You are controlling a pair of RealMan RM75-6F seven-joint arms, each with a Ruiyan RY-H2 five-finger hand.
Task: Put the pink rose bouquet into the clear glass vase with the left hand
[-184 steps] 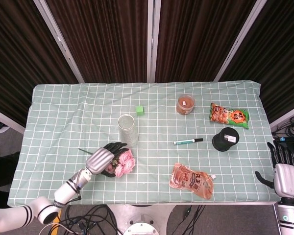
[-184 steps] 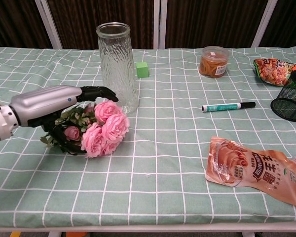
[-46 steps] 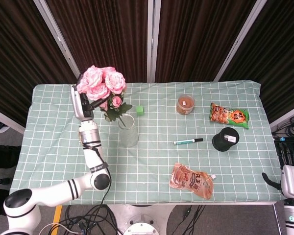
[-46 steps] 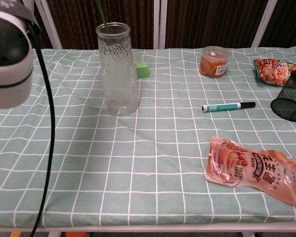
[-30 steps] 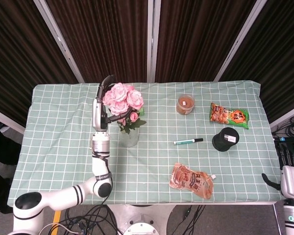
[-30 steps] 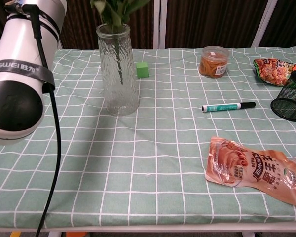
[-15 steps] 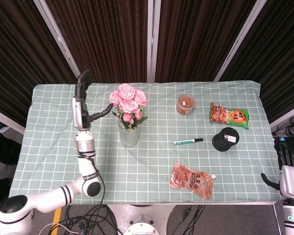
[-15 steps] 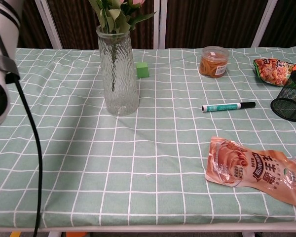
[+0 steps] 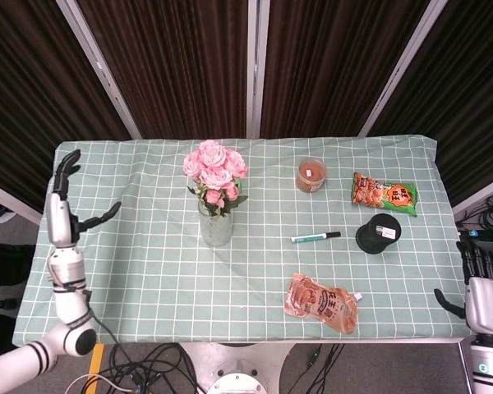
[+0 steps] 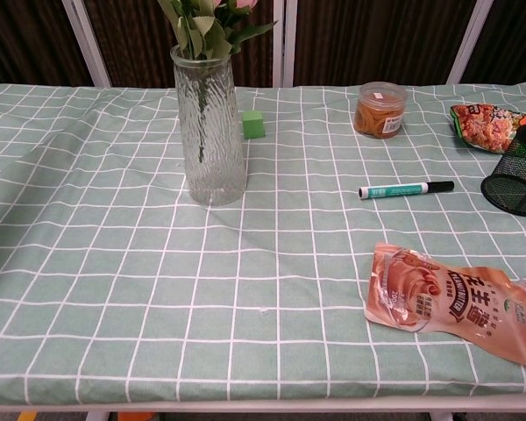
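The pink rose bouquet [image 9: 214, 173] stands upright in the clear glass vase [image 9: 216, 226] near the table's middle left. In the chest view its green leaves and stems [image 10: 209, 33] and a sliver of pink petals show above and inside the ribbed vase [image 10: 210, 132]. My left hand [image 9: 65, 203] is raised over the table's left edge, far from the vase, fingers spread and holding nothing. My right hand [image 9: 477, 294] hangs off the table's right front corner, fingers apart and empty. Neither hand shows in the chest view.
A green cube [image 9: 235, 185] lies behind the vase. A clear-lidded jar [image 9: 311, 174], a snack bag [image 9: 383, 194], a black mesh cup [image 9: 379, 233], a marker [image 9: 315, 237] and an orange pouch [image 9: 321, 301] occupy the table's right half.
My left hand has drawn away from the vase, moving left and out to the table's edge. The bouquet stays in the vase. The left arm has left the chest view.
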